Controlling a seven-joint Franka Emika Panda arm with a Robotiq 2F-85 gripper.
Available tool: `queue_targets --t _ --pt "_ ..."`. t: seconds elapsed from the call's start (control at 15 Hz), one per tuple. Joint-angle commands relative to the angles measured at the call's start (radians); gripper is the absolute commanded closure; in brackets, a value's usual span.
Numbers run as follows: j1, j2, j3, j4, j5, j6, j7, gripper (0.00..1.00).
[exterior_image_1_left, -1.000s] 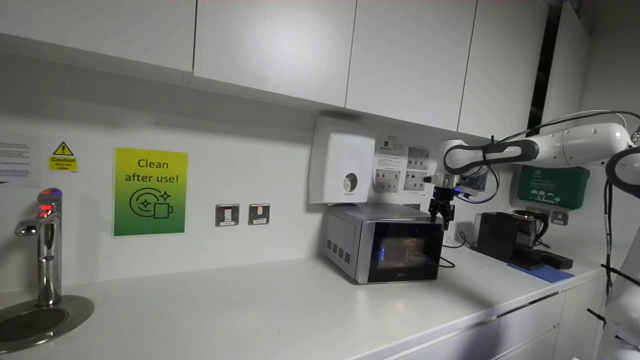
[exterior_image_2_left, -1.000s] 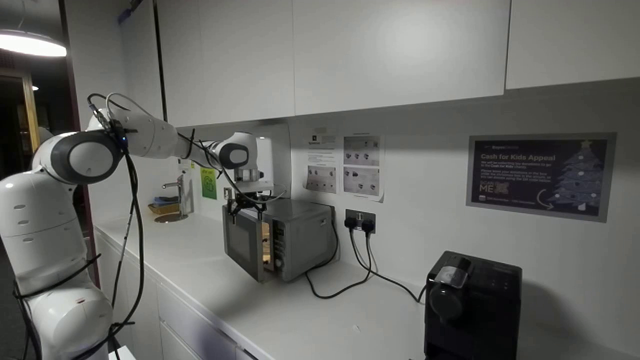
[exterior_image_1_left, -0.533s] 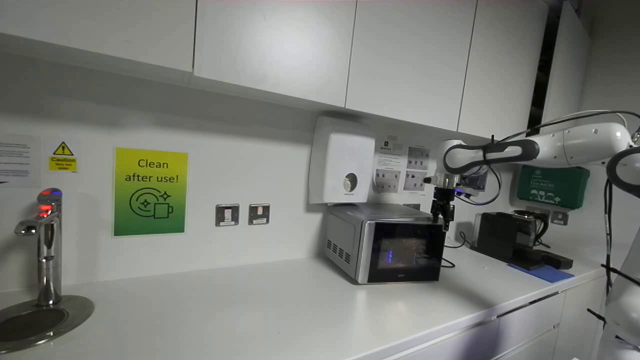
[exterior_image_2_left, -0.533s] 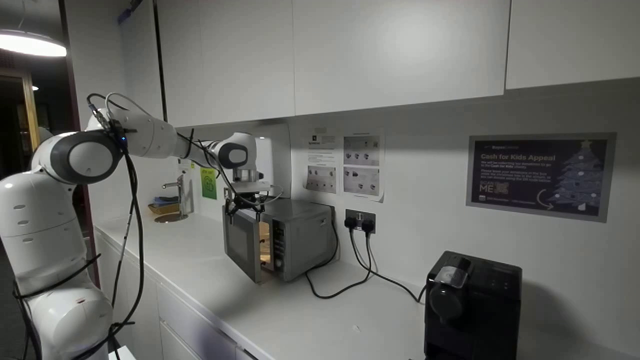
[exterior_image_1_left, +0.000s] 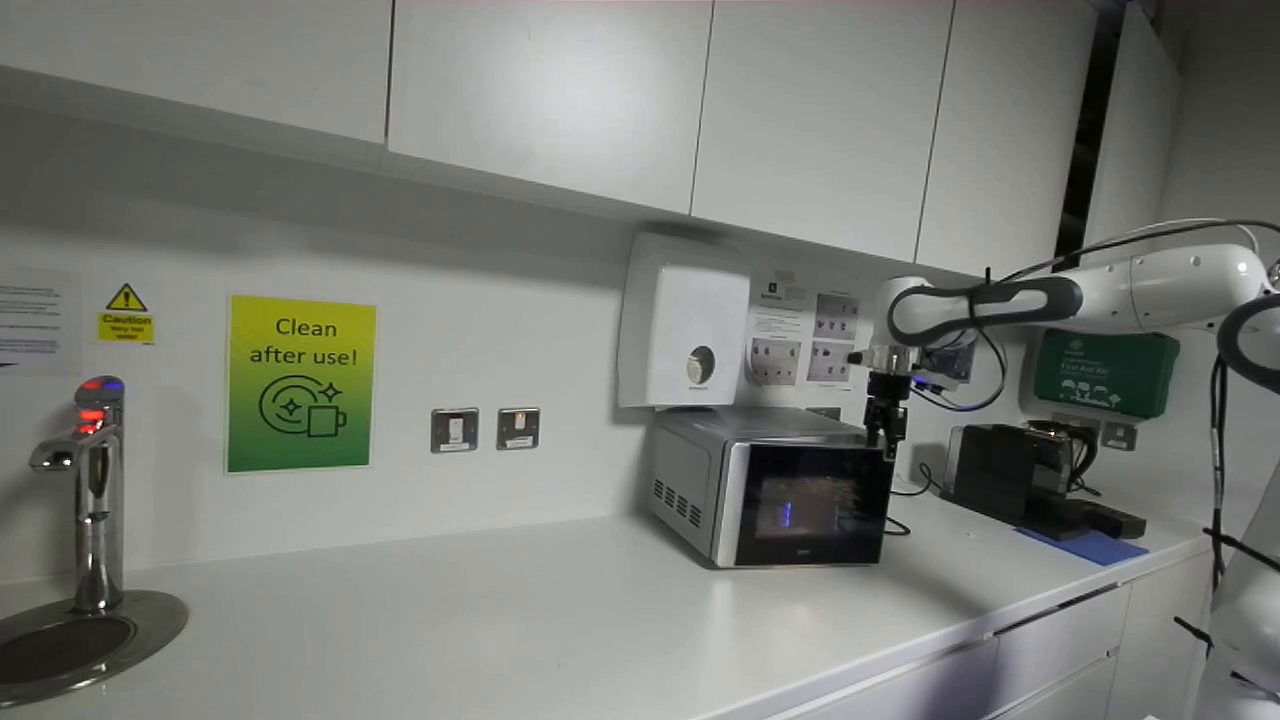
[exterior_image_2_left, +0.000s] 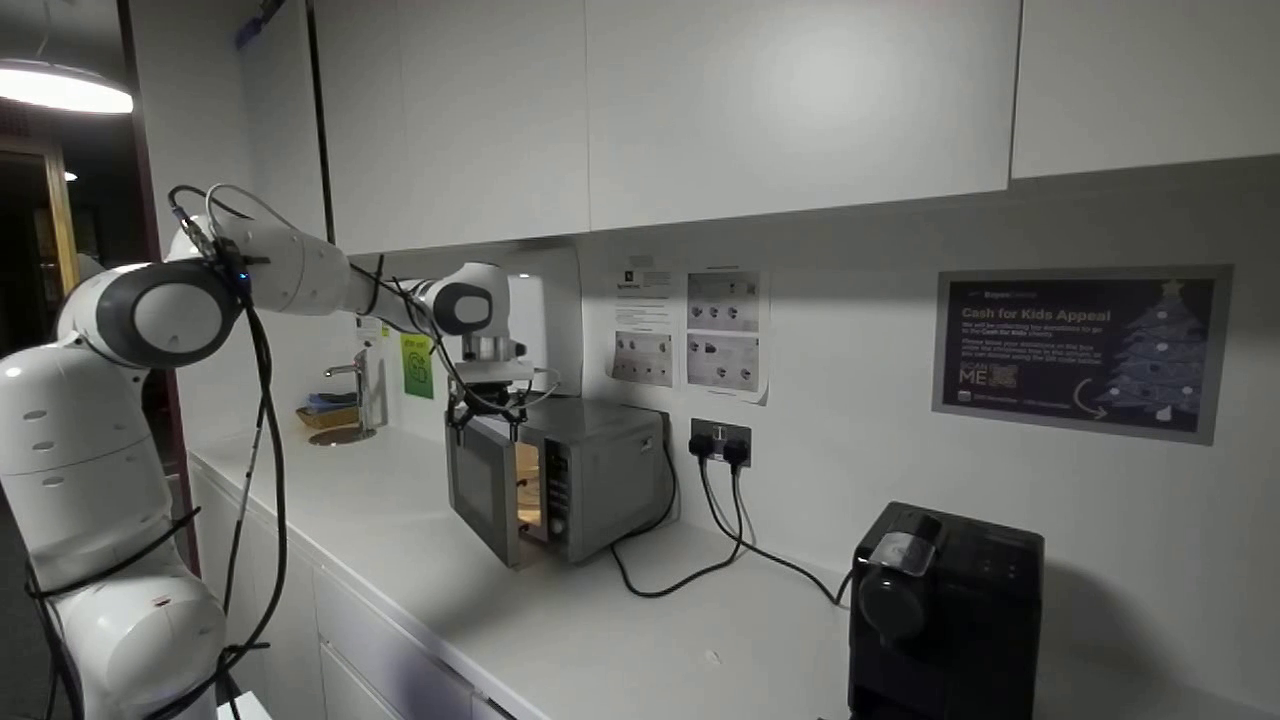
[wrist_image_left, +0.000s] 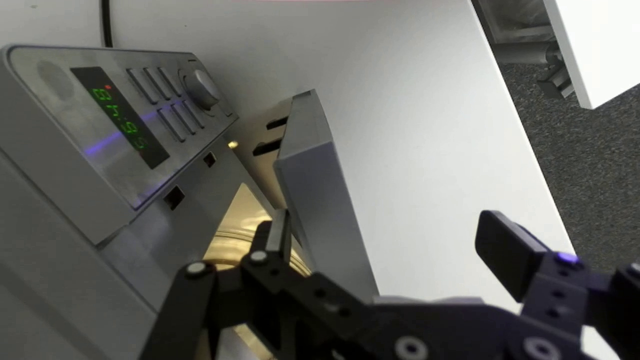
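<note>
A grey microwave (exterior_image_1_left: 690, 465) stands on the white counter, its dark-windowed door (exterior_image_2_left: 485, 490) ajar and its lit inside showing through the gap. My gripper (wrist_image_left: 392, 237) points down at the free edge of the door, open, with its fingers on both sides of it. One finger (wrist_image_left: 277, 235) is on the inner side, very close to the door; whether it touches cannot be told. The opposite finger (wrist_image_left: 510, 250) stands well off the outer face. In the wrist view the control panel (wrist_image_left: 125, 110) shows a green display and a knob. Both exterior views show the gripper at the door's top corner.
A black coffee machine (exterior_image_2_left: 950, 600) stands farther along the counter, with a blue mat (exterior_image_1_left: 1085, 545) by it. Cables (exterior_image_2_left: 690, 590) run behind the microwave to wall sockets. A towel dispenser (exterior_image_1_left: 680, 320) and upper cabinets (exterior_image_1_left: 820, 110) hang above. The tap (exterior_image_1_left: 98, 540) is at the far end.
The microwave door has swung a little farther out and the gap has widened. My gripper has moved slightly along with it, its fingers spread about as before.
</note>
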Motion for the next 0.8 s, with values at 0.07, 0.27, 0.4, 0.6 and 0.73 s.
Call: queue_targets --t 0.07,0.27,0.4,0.6,0.73 --pt "0.001 -0.041 0.006 -0.015 0.012 -0.051 0.043 0.00" --pt "0.002 -0.046 0.008 -0.015 0.011 -0.066 0.060 0.00" --pt "0.003 -0.048 0.009 -0.016 0.012 -0.072 0.071 0.00" --pt "0.003 -0.050 0.010 -0.019 0.016 -0.072 0.085 0.00" --pt "0.003 -0.050 0.010 -0.022 0.017 -0.064 0.103 0.00"
